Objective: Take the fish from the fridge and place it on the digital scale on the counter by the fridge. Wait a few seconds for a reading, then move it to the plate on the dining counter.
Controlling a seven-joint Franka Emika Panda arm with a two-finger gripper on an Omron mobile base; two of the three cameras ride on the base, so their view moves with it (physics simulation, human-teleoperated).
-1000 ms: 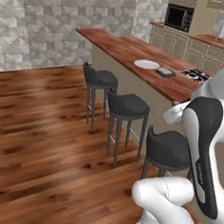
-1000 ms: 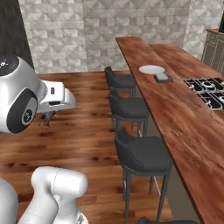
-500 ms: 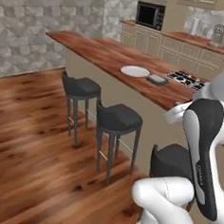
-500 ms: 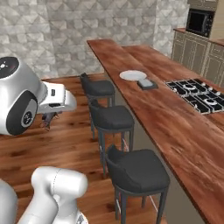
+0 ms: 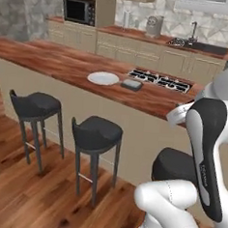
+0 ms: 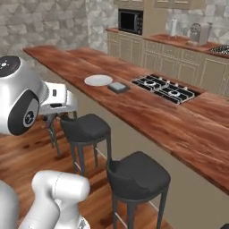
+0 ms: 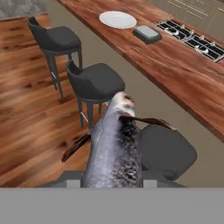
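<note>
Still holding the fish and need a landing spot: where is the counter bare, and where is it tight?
The fish is in the gripper. The counter is bare wood left of the plate and near its stool-side edge. It is crowded where the scale sits beside the plate, with the cooktop just beyond.

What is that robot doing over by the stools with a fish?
The white robot arm is carrying a grey fish, pinched in its fingers, alongside the long wooden counter. On that counter sit a white plate and, right beside it, a small dark scale, with a black cooktop further along. The fish has not been put down; both plate and scale are bare.
</note>
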